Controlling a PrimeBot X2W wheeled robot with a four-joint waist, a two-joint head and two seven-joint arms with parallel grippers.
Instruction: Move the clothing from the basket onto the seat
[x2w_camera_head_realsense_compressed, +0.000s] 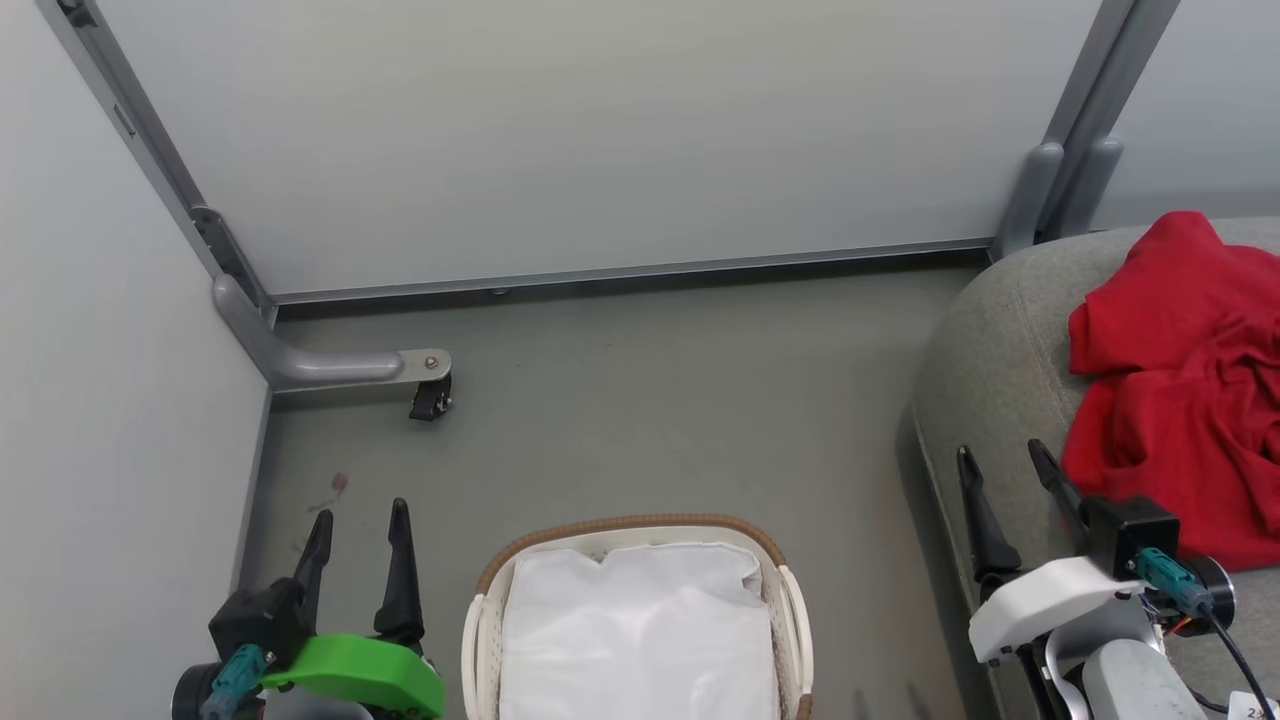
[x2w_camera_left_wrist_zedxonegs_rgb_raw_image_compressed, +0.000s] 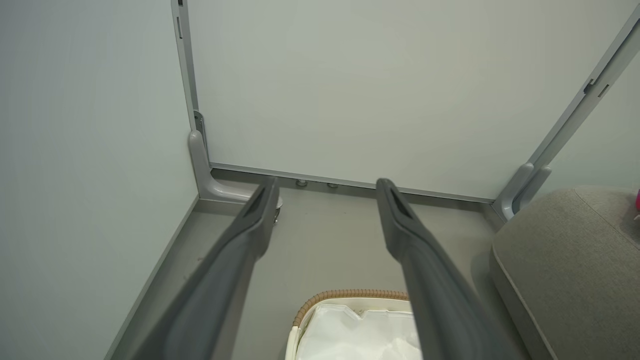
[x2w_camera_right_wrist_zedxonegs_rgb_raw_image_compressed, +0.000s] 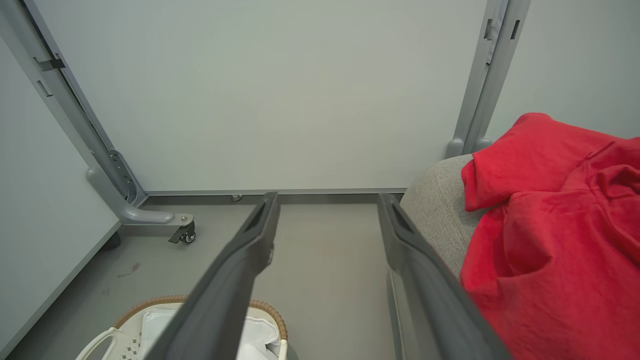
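Red clothing (x2w_camera_head_realsense_compressed: 1170, 400) lies heaped on the grey seat (x2w_camera_head_realsense_compressed: 990, 370), my right. The basket (x2w_camera_head_realsense_compressed: 620, 525) before me holds a white liner (x2w_camera_head_realsense_compressed: 640, 630), no red visible. My left gripper (x2w_camera_head_realsense_compressed: 361, 510) and right gripper (x2w_camera_head_realsense_compressed: 1000, 450) hang wide apart, empty. Moving looks done; next I'd check beneath the liner.

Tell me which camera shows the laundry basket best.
The head view: the basket sits bottom centre, its brown rim, both side walls and white liner seen from above. The left wrist view catches its far rim and some liner; the right wrist view, one corner with a handle, partly hidden.
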